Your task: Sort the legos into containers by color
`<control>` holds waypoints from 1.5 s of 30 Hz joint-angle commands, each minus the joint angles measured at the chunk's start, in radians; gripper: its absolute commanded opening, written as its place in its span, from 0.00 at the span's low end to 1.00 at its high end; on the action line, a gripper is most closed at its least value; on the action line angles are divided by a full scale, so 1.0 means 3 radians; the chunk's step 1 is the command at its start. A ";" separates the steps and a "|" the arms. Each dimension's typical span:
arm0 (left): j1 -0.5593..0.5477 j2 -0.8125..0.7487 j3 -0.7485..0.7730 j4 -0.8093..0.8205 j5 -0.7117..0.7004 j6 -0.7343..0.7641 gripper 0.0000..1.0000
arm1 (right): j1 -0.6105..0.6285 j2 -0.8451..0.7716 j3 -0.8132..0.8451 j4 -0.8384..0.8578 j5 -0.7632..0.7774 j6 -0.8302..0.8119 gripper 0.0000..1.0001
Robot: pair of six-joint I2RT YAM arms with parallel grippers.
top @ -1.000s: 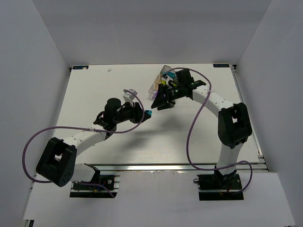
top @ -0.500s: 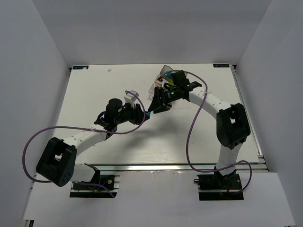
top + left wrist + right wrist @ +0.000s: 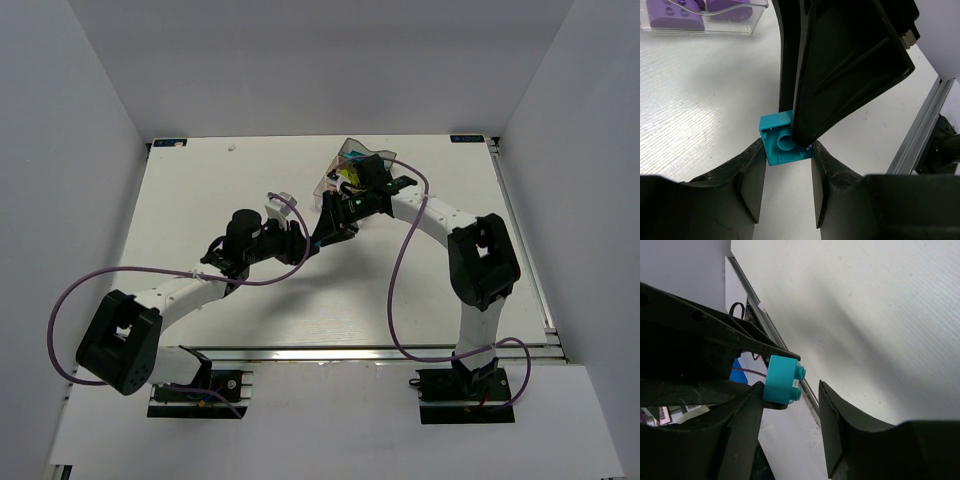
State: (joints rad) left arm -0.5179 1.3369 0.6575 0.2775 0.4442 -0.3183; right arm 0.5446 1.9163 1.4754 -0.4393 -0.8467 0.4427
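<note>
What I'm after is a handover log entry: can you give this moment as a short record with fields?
item: teal brick
left gripper: jaws shut on the teal brick
right gripper: jaws open, one on each side of the brick
tray: purple bricks inside
stage: handover, right jaws not yet closed

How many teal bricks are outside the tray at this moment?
1: the teal brick pinched in the left gripper, between the open fingers of the right gripper. Others may be hidden behind the arms.
</note>
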 commanded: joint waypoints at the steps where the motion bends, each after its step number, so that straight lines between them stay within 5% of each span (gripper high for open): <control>1: -0.0038 -0.0130 0.0053 0.0077 -0.0018 -0.0008 0.05 | 0.0020 0.0024 0.0134 0.0078 -0.0031 0.0074 0.52; 7: -0.0053 -0.0151 0.0033 0.0082 -0.0039 -0.0023 0.06 | 0.0051 0.0075 0.0175 0.0135 -0.0041 0.0109 0.42; 12: -0.0058 -0.0120 0.0033 0.0118 -0.0064 -0.0053 0.12 | 0.0066 0.0075 0.0129 0.0186 -0.0133 0.0125 0.15; 15: -0.0058 -0.0120 0.0048 0.0113 -0.0131 -0.0074 0.30 | 0.0066 0.0075 0.0114 0.0217 -0.0179 0.0104 0.00; 21: -0.0058 -0.0299 0.0007 0.0098 -0.0478 -0.0064 0.79 | 0.0036 0.0055 0.0282 0.0074 0.0035 -0.0334 0.00; 23: -0.0058 -0.0411 -0.0013 0.0082 -0.0616 -0.0069 0.85 | -0.0015 0.0055 0.0379 -0.0034 0.0295 -0.0519 0.00; 24: -0.0058 -0.0452 -0.0034 0.0042 -0.0652 -0.0064 0.98 | -0.0046 0.0055 0.0460 -0.0059 0.0514 -0.0697 0.00; 38: -0.0053 -0.0785 -0.0136 -0.1082 -0.1664 -0.0569 0.98 | -0.0664 0.0341 0.1079 0.0523 0.2958 -0.1465 0.00; 45: -0.0053 -0.0871 -0.0207 -0.1283 -0.1741 -0.0825 0.98 | -0.0711 0.0760 0.1477 0.0973 0.3323 -0.1782 0.00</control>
State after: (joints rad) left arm -0.5323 1.1187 0.6075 -0.0582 -0.0353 -0.5095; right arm 0.3279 2.1105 1.8294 -0.2600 0.0425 -0.0139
